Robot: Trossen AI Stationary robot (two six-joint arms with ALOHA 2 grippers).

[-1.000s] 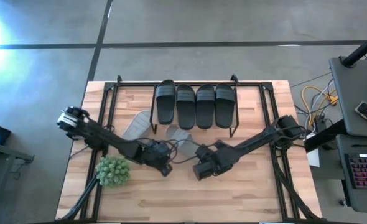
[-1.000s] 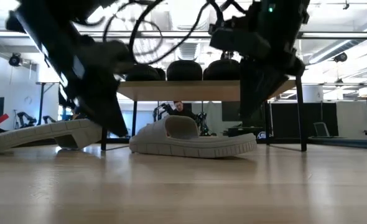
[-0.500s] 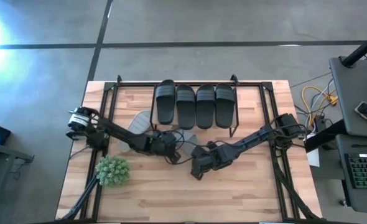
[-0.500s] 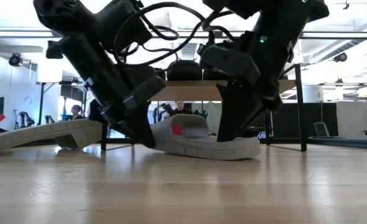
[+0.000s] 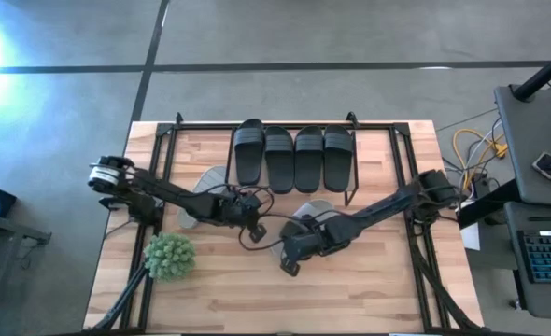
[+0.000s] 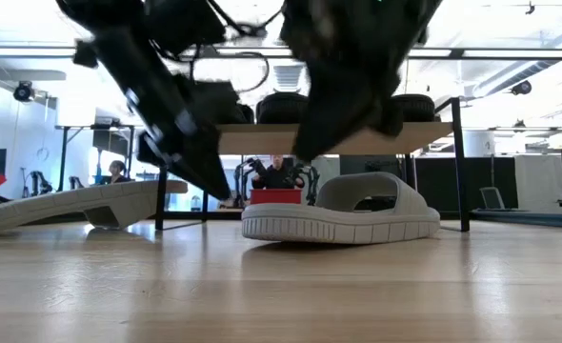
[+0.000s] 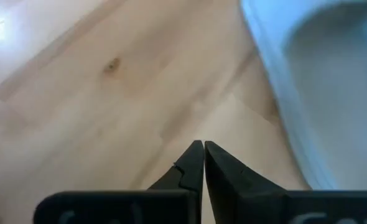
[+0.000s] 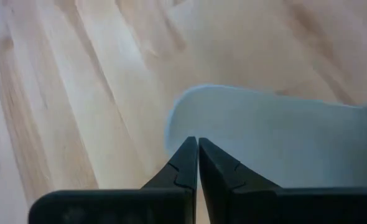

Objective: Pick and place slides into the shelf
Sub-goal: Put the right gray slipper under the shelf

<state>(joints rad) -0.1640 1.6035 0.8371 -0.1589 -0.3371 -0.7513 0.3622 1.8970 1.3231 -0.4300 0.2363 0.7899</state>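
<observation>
Left gripper (image 7: 203, 149): fingers pressed together on nothing, tips low over bare table (image 5: 369, 289), with the rim of a grey slide just beside them.
Right gripper (image 8: 197, 146): fingers also pressed together, empty, tips right at the rounded end of the grey slide (image 8: 277, 137); whether they touched it could not be told.
Grey slide near the grippers (image 6: 343, 214): lay flat on its sole on the table, in front of the shelf (image 5: 294, 198), under the right gripper.
Second grey slide (image 6: 67, 205): lay tilted, well off to the outer side of the left gripper, beside the shelf's end.
Black slides (image 5: 294, 159): four in a row on the shelf's top board, beyond both grippers.
Plant (image 5: 169, 256): stood near the left arm, on the side away from the shelf.
Risk, pushing: closed fingers could only shove the slide, so it would likely skid or spin away instead of being lifted.
Risk, collision: both arms crowded the same slide, and their cables hung close; one could snag the other.
Risk, grasp: opening too late or too low might jam a finger into the sole or the table.
Risk, placement: the top looked full, so the grey slide probably needed the lower level, where rods left little room.
</observation>
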